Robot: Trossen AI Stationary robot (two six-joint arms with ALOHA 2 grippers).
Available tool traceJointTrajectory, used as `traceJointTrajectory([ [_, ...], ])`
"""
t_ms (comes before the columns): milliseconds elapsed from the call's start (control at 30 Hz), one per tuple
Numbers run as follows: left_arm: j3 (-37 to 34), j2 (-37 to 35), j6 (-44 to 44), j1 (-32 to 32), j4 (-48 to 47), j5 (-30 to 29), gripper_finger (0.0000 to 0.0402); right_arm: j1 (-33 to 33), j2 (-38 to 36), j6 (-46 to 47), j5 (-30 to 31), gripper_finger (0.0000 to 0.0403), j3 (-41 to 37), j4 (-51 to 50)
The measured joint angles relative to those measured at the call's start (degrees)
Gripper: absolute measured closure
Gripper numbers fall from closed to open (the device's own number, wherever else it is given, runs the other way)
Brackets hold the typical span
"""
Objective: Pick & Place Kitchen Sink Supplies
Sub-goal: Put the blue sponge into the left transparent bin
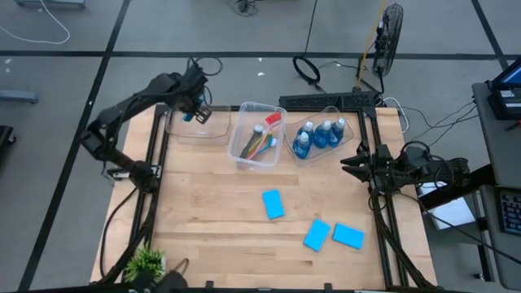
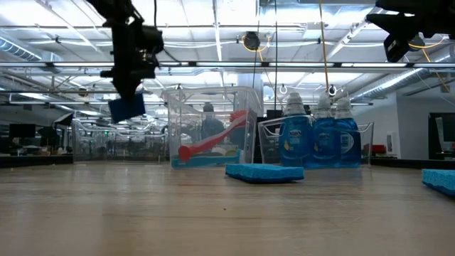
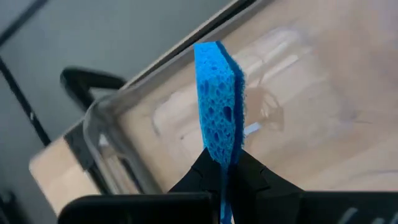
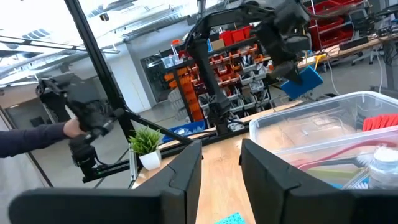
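Blue sponge (image 3: 219, 106) hangs on edge, long axis vertical, pinched by left end effector (image 3: 222, 169).

Grey tiled floor (image 1: 73, 73) with cables, a standing fan (image 1: 389, 32), and red-binned shelving (image 4: 236, 56) behind.

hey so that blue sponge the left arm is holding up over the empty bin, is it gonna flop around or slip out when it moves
Probably neither. The sponge hangs down from the left end effector, pinched at its upper edge without sagging, so it looks fairly stiff and light. Its open-pored face should grip rather than slide. Released over the bin, it would likely drop softly and may land tilted.
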Motion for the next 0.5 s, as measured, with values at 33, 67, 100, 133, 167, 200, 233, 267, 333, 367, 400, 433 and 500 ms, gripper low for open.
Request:
traceJointTrajectory([
  [33,0.00,0.64,-0.42,1.14,-0.47,-0.04,0.0394,0.00,0.00,0.02,0.00,0.0305,0.00,0.02],
  [67,0.00,1.23,-0.76,2.31,-0.78,0.01,0.0394,0.00,0.00,0.00,0.02,0.0305,0.00,0.02],
  [100,0.00,1.80,-1.18,3.40,-0.91,0.08,0.0394,0.00,0.00,0.00,0.04,0.0305,0.00,0.02],
  [133,0.00,2.37,-1.71,4.48,-0.92,0.70,0.0394,0.00,0.00,0.00,0.08,0.0305,0.00,0.02],
  [167,0.00,2.85,-2.70,5.53,-0.87,1.55,0.0394,-0.02,0.00,0.00,0.09,0.0305,0.00,0.02],
  [200,0.00,3.24,-3.88,6.53,-0.87,2.33,0.0394,0.00,0.00,0.00,0.09,0.0305,0.00,0.02],
  [233,0.00,3.67,-4.83,7.42,-0.88,3.07,0.0394,0.00,0.00,0.00,0.09,0.0305,0.00,0.02],
  [267,0.00,4.08,-5.45,8.25,-0.90,3.44,0.0394,-0.01,0.00,0.00,0.10,0.0305,-0.01,0.02],
  [333,0.00,4.85,-6.30,9.54,-1.05,3.52,0.0394,0.00,0.00,0.00,0.11,0.0305,-0.01,0.02],
  [367,0.00,5.24,-6.93,10.10,-1.19,3.65,0.0394,0.00,0.00,0.00,0.13,0.0305,0.00,0.02],
  [400,0.00,5.61,-7.70,10.58,-1.54,4.08,0.0394,-0.02,0.00,0.00,0.13,0.0305,0.00,0.02],
  [433,0.00,5.93,-8.39,11.01,-2.08,4.50,0.0394,0.00,0.00,0.00,0.13,0.0305,-0.01,0.02],
  [500,0.00,6.74,-8.89,11.61,-3.40,4.51,0.0394,-0.01,0.00,0.00,0.13,0.0305,0.00,0.02],
])
